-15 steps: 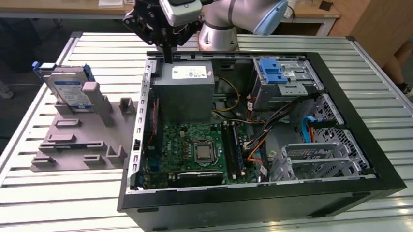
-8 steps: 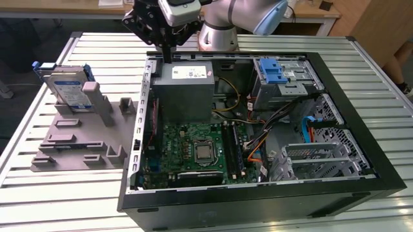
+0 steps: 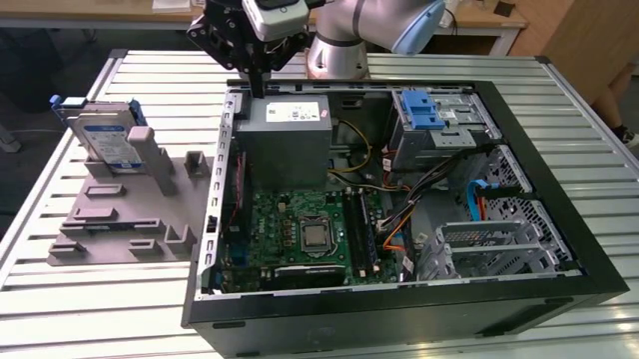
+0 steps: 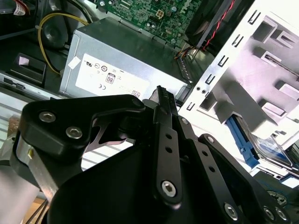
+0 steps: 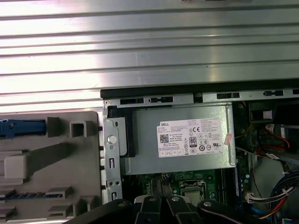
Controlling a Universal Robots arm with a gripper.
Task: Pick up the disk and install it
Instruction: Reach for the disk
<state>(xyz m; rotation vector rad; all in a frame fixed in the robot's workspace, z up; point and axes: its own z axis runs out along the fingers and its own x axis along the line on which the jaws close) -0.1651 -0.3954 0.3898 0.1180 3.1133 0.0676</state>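
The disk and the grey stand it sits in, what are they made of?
The disk looks like silver metal, since its face shines a little, and it has a paper-like blue-and-white label. Its frame looks like blue plastic, smooth and evenly coloured. The grey stand is dull, all one colour and blocky, so it is probably plastic, though it could be painted metal.
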